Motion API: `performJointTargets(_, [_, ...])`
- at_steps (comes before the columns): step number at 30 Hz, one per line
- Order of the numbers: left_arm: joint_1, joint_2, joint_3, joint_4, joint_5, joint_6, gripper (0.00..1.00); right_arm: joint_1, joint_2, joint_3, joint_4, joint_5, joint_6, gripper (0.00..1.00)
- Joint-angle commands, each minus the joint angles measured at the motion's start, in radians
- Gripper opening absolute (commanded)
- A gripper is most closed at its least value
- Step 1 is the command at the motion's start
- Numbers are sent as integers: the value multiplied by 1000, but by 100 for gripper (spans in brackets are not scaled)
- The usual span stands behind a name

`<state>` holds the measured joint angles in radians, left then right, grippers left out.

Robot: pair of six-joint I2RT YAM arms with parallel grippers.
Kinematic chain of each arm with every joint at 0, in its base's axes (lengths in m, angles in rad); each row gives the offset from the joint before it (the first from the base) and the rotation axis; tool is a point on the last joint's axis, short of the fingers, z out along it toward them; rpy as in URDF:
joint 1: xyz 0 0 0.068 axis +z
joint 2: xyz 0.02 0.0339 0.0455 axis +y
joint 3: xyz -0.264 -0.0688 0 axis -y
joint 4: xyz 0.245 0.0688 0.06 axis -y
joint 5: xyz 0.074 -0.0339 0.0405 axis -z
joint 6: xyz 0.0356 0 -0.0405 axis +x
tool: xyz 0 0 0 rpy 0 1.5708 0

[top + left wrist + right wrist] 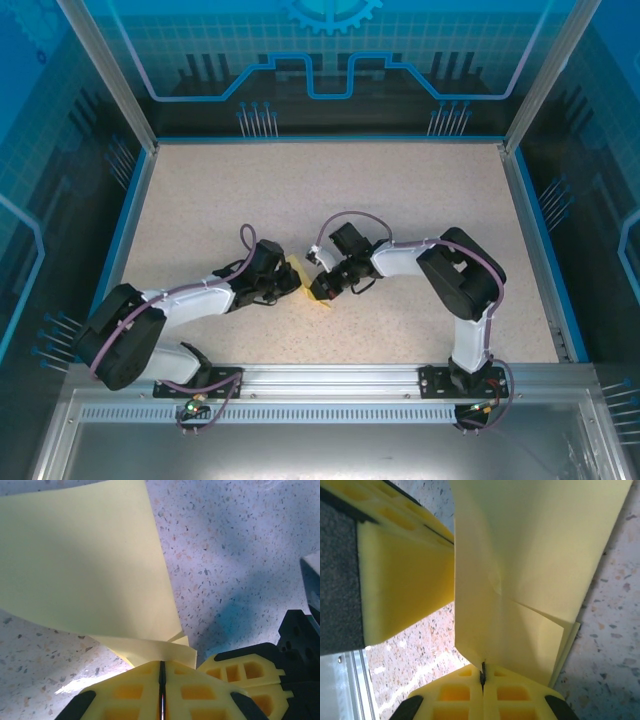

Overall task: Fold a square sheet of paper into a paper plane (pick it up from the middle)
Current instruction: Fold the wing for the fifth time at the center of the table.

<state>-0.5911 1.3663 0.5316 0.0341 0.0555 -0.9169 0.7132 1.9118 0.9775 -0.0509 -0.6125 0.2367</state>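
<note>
The square sheet of paper (295, 271), already doubled into several layers, is up off the table (420, 190) between the two arms. It is pinched from both sides, and everything else is placed from it. The left gripper (161, 669) is on the sheet's left with its jaws pressed together on a folded corner. The right gripper (482, 674) is on the sheet's right, closed tight on a lower edge where the layers fan apart. Seen from the left wrist, the right gripper's yellow fingers (240, 672) are just beside that same corner, so the two tools are crowded close together. The main risk, as I judge it, is tearing: with both pinches so near each other, any pull apart or twist goes straight into thin paper. A second risk is slip, since each hold catches only a narrow margin, and a layer sliding out would skew the crease. The fingers could also knock together. No bowl, tray or box figures here. The sheet simply hangs above bare speckled tabletop.
</note>
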Motion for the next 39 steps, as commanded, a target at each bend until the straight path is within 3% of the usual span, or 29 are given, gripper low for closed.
performJointTargets(1, [-1,11,-13,19,-10,10,10,-14,16,-8,26,-30,41,2])
performJointTargets(13, [-2,57,2,52,-19,31,10,-57,16,-9,29,-155,124,2])
performJointTargets(39, [-2,160,20,95,-40,58,8,-66,49,21,-50,-154,109,6])
